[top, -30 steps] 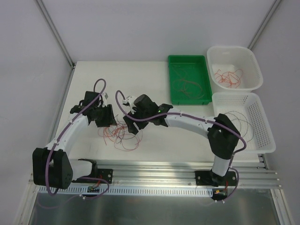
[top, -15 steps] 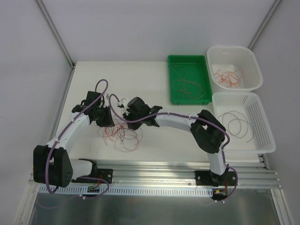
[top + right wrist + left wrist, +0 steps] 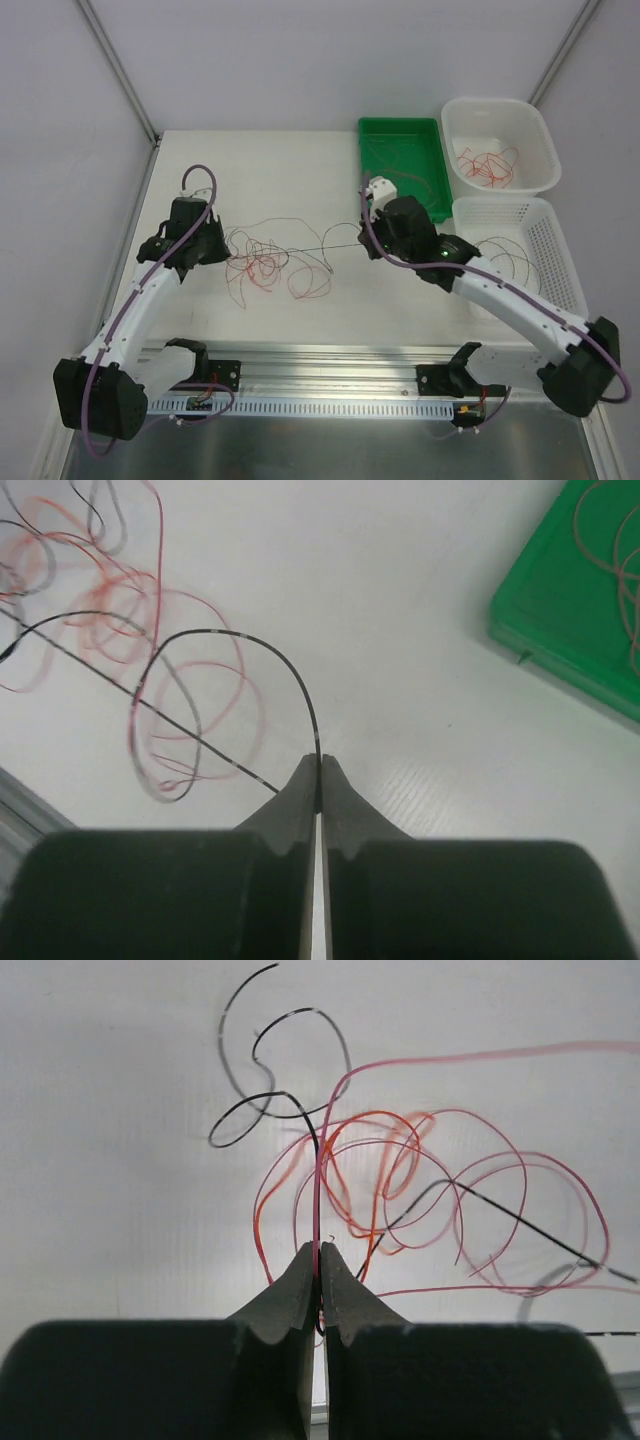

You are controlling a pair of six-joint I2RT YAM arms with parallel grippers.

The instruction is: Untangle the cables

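A tangle of thin red, orange and black cables (image 3: pixel 265 265) lies on the white table between the arms. My left gripper (image 3: pixel 222 258) sits at the tangle's left end, shut on a red cable (image 3: pixel 318 1200) that rises from its tips (image 3: pixel 319 1252). My right gripper (image 3: pixel 362 240) is near the green tray, shut on a black cable (image 3: pixel 250 650) that curves away from its tips (image 3: pixel 319 763). That black cable (image 3: pixel 310 249) runs stretched from the tangle to the right gripper. The loops (image 3: pixel 420 1190) spread out ahead of the left fingers.
A green tray (image 3: pixel 375 135) with thin cables stands at the back. A white tub (image 3: pixel 455 110) holds red cables and a white basket (image 3: pixel 560 270) at the right holds dark ones. The rail (image 3: pixel 330 365) runs along the table's near edge.
Both grippers closed on cables and pulled apart: the right arm swung right toward the green tray, the left drew back left. The tangle spread out and a black cable stretched between them.
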